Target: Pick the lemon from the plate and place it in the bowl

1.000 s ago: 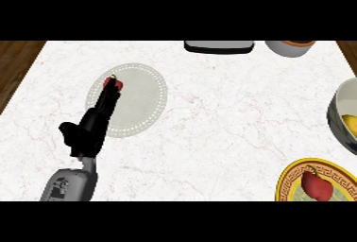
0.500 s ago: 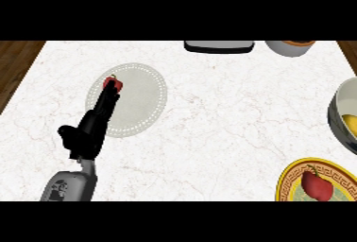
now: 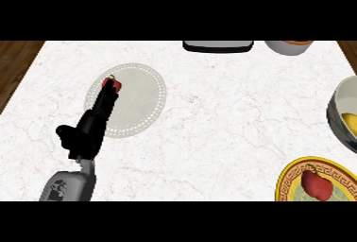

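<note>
A pale grey plate (image 3: 143, 101) with a dotted rim lies at the counter's upper left. A small red fruit with a stem (image 3: 114, 84) sits on its left part. My left hand (image 3: 87, 132) stretches up over the plate with straight fingers, and its fingertips touch the red fruit without curling round it. At the right edge stands a grey bowl (image 3: 340, 101), cut off by the view, with a yellow lemon-like thing (image 3: 350, 122) inside it. My right hand does not show.
A yellow patterned plate (image 3: 287, 177) at the lower right carries a red fruit (image 3: 317, 184). A dark container (image 3: 217, 46) and a white cup (image 3: 291, 47) stand at the far edge. The counter's left edge meets wood (image 3: 14, 61).
</note>
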Tool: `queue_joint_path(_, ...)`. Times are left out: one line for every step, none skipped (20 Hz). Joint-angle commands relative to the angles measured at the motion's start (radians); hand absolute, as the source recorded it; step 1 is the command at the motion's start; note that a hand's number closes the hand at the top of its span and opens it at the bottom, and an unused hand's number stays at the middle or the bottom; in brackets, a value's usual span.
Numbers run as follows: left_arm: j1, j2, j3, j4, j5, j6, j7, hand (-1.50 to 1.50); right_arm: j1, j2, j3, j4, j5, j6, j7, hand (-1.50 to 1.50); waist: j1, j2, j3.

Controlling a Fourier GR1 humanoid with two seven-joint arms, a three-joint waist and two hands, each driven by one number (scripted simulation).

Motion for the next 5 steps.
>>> queue_joint_path(-0.021,-0.001,0.003,-0.014,-0.001,0.007,0.016,0.0,0.019,-0.009,-0.002,0.009,-0.036,0.271,-0.163,-1.5,0.001,0.001,0.003)
queue_joint_path(0.007,0.003,-0.004,-0.002,-0.006,-0.003,-0.006,0.0,0.036,-0.006,0.009,-0.005,-0.035,0.276,-0.17,-1.5,-0.002,0.0,0.002)
queue_joint_path(-0.002,0.005,0.012,-0.018,0.012,-0.004,-0.005,0.0,0.052,-0.023,0.009,-0.006,-0.037,0.277,-0.171,-1.5,-0.004,0.0,0.003)
queue_joint_path(-0.022,-0.005,0.006,-0.016,-0.001,0.015,0.024,0.0,0.054,-0.018,0.015,-0.018,-0.042,0.278,-0.166,-1.5,-0.008,0.0,0.004)
queue_joint_path(0.008,0.003,0.016,0.013,-0.003,0.011,-0.015,0.0,0.067,-0.036,0.01,-0.025,-0.051,0.289,-0.176,-1.5,-0.016,0.001,0.002)
